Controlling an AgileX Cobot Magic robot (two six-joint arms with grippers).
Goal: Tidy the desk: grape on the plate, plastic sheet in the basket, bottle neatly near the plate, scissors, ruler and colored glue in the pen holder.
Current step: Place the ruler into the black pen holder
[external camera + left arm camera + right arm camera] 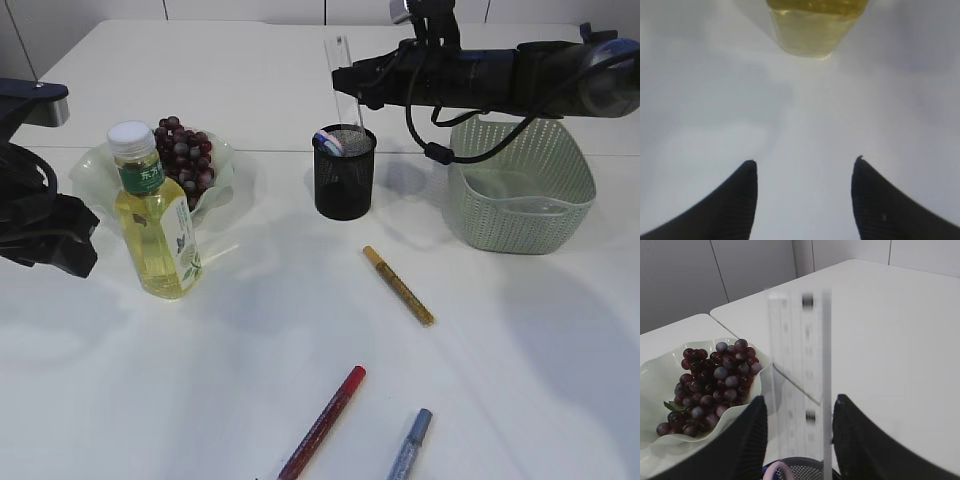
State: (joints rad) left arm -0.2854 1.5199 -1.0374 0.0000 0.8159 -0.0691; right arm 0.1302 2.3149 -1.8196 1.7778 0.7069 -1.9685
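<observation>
Standing upright in the pen holder, the ruler sits between the right gripper's part-open jaws, seemingly freed for storage.

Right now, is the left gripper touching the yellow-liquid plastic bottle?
Apart. The left wrist view shows the left gripper open, with bare white table between its fingertips and the base of the yellow-liquid plastic bottle ahead.
</observation>
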